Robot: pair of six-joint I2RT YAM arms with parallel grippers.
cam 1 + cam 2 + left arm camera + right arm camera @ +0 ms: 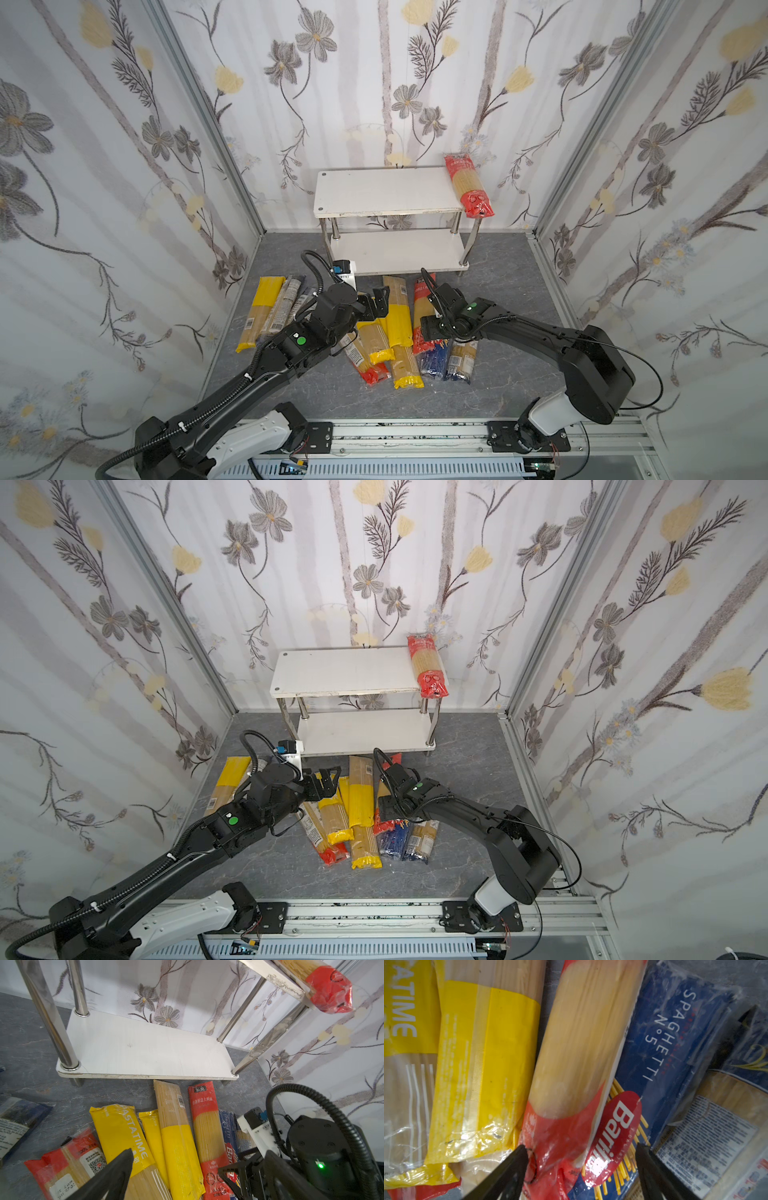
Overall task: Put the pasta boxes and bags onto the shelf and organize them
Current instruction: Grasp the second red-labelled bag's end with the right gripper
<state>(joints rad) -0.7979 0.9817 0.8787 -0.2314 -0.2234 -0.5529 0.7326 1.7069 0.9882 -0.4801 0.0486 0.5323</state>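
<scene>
Atop the shelf (386, 191), red pack (468, 185) lies front-to-back.

Both top views look steeply down from above the arm bases (316, 436) toward the rear wall (374, 83), sharing the shelf (386, 191) and tabletop (507, 270). Left wrist view: low, facing the shelf. Right wrist view: very close over the red-ended spaghetti bag, which the left wrist view also shows.

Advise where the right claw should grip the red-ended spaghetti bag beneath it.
Pinch the red-ended bag across its narrow width, at the stiff strand-filled middle, from straight above. It lies flat between yellow pack and Barilla pack; its crumpled end would likely slip.
</scene>
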